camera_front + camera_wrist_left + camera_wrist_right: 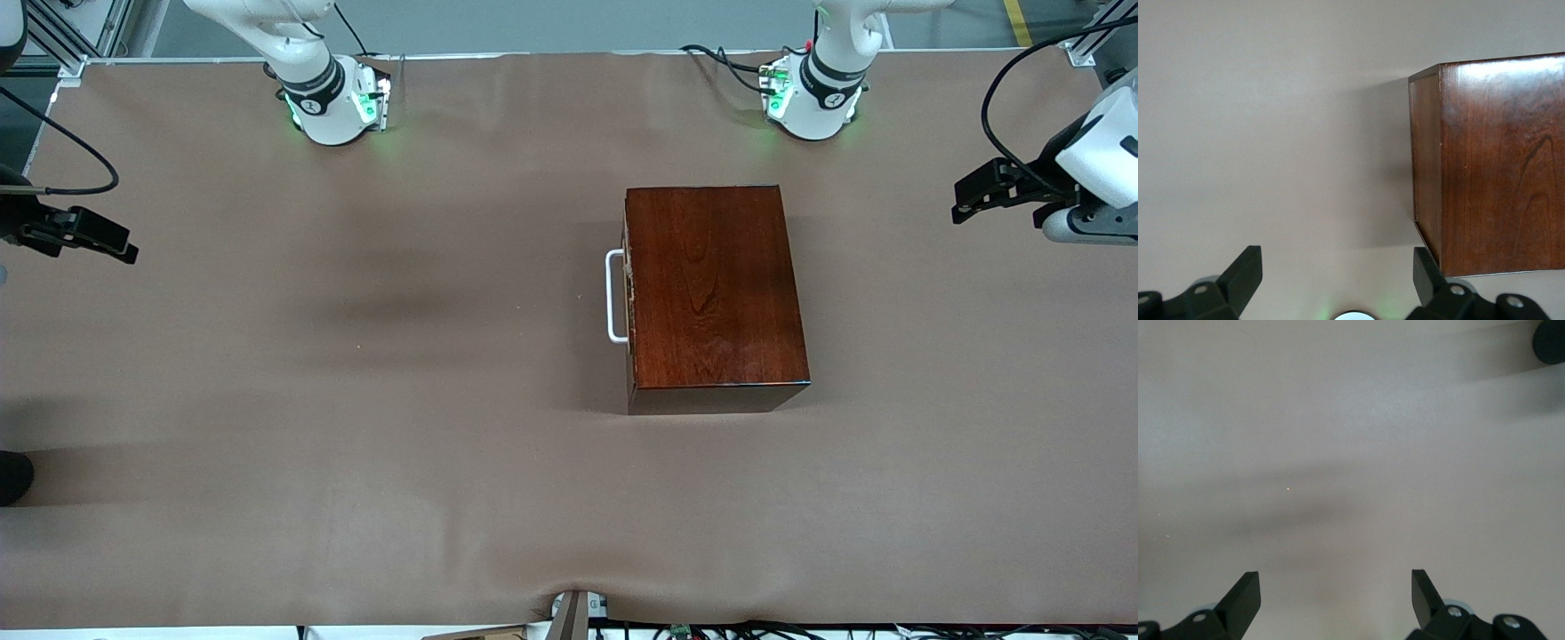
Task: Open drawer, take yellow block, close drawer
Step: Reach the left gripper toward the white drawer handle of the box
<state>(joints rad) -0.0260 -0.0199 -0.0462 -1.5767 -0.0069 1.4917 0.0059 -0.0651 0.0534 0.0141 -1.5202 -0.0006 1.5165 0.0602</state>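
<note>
A glossy reddish-brown wooden box stands on the table, closer to the left arm's end. Its drawer is shut, and the white bar handle faces the right arm's end. The yellow block is hidden. My left gripper hangs open and empty over the left arm's end of the table, beside the box. In the left wrist view the gripper frames bare cloth, with a corner of the box beside one fingertip. My right gripper hangs open and empty over the right arm's end.
A brown cloth covers the table, wrinkled along the edge nearest the front camera. A dark round object sits at the right arm's end, also in the right wrist view. The arm bases stand along the edge farthest from that camera.
</note>
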